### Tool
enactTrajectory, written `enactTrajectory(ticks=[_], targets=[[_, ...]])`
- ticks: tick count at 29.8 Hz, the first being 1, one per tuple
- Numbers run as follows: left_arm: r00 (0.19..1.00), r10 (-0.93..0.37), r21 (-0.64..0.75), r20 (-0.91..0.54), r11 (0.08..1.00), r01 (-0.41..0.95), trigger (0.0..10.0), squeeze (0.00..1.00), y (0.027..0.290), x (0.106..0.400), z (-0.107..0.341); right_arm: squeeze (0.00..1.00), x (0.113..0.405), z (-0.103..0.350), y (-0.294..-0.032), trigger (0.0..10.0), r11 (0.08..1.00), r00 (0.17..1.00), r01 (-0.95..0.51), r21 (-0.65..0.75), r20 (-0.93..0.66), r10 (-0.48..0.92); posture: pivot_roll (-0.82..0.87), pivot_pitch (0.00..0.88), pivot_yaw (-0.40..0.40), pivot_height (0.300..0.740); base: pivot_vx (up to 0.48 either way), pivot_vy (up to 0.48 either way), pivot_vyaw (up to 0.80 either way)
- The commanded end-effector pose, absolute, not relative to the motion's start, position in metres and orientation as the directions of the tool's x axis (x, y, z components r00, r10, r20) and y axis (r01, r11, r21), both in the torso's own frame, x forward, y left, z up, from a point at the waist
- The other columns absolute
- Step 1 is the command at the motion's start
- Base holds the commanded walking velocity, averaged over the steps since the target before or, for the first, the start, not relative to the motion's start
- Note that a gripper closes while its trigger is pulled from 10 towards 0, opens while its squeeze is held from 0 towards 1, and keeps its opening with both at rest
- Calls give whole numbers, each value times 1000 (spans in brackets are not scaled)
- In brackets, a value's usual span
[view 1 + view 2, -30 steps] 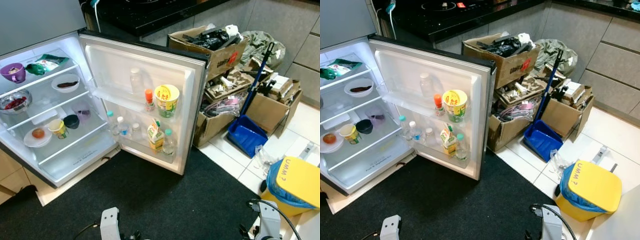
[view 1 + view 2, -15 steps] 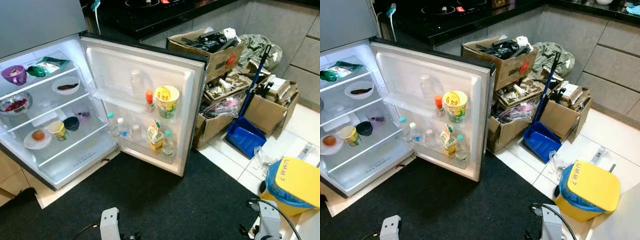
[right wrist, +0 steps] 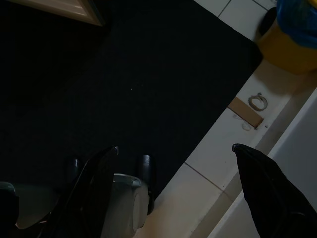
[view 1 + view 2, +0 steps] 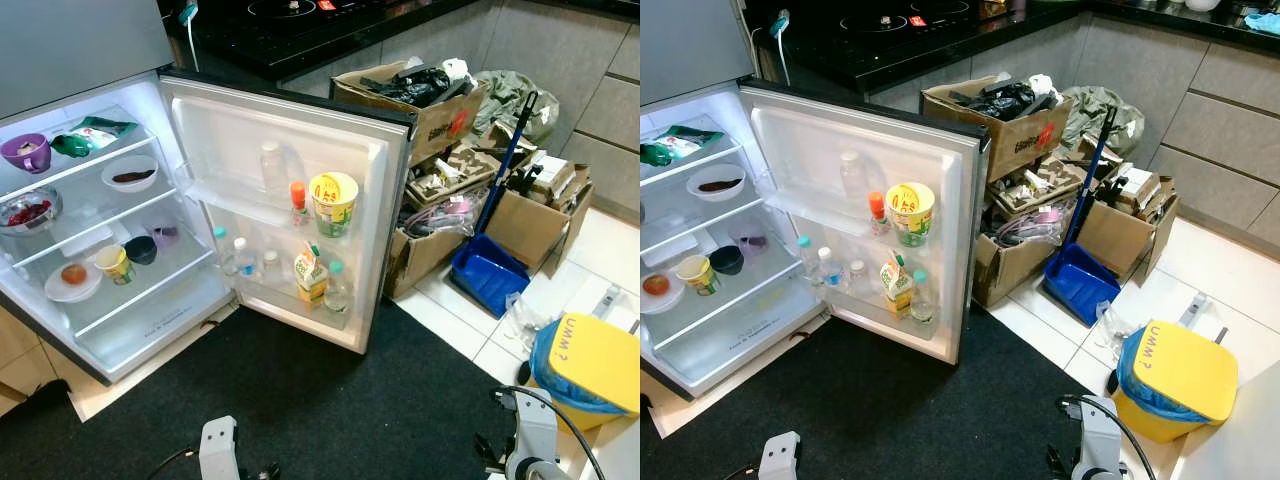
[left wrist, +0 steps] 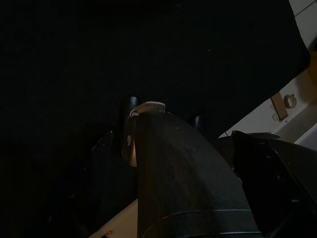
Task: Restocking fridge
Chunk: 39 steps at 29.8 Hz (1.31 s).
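The fridge (image 4: pixel 150 330) stands open at the left, its door (image 4: pixel 300 200) swung out toward the middle with its free edge just short of the boxes (image 4: pixel 440 110). Door racks hold a yellow cup (image 4: pixel 333 200), a carton (image 4: pixel 310 275) and small bottles (image 4: pixel 245 255); the shelves carry a purple mug (image 4: pixel 25 150), a bowl (image 4: pixel 130 172) and a plate (image 4: pixel 72 282), with the fridge's left side cut off by the frame. A black mat (image 4: pixel 330 400) lies bare before the fridge, giving open floor up to the tiles at the right, where a blue dustpan (image 4: pixel 490 275) and a yellow bin (image 4: pixel 590 360) sit. Both arms hang low over the mat. The right tool (image 3: pixel 176 148) shows two dark fingers set well apart, holding nothing; the left tool (image 5: pixel 163 144) is in deep shade and looks partly hidden by a dark shape, so I cannot tell how its fingers stand.
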<state>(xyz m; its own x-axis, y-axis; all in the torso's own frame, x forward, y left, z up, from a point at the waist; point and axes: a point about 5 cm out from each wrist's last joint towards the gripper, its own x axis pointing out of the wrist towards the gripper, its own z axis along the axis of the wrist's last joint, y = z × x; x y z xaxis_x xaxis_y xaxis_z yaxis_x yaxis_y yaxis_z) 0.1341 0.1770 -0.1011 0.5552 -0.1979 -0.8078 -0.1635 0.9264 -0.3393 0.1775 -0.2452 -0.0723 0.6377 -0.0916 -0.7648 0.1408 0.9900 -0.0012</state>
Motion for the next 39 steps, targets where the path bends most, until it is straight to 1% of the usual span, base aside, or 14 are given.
enactTrajectory(ticks=[1,21,25,39], targets=[[545,-193,-335,-816,926,-174,10000,0,177,131,-102,0,176,-72,-246,10000,991,639,137,-4,-764,-91,-60,0,-2,740,0,0,0],[545,-193,-335,-816,926,-174,10000,0,177,131,-102,0,176,-72,-246,10000,991,639,137,-4,-764,-91,-60,0,-2,740,0,0,0],[557,-196,-335,-807,929,-159,10000,0,179,135,-101,0,167,-78,-242,10000,995,612,103,-13,-787,-73,-63,0,-4,740,0,0,0],[557,-197,-335,-807,929,-159,10000,0,179,135,-101,0,167,-78,-242,10000,995,612,102,-13,-787,-73,-63,0,-4,740,0,0,0]])
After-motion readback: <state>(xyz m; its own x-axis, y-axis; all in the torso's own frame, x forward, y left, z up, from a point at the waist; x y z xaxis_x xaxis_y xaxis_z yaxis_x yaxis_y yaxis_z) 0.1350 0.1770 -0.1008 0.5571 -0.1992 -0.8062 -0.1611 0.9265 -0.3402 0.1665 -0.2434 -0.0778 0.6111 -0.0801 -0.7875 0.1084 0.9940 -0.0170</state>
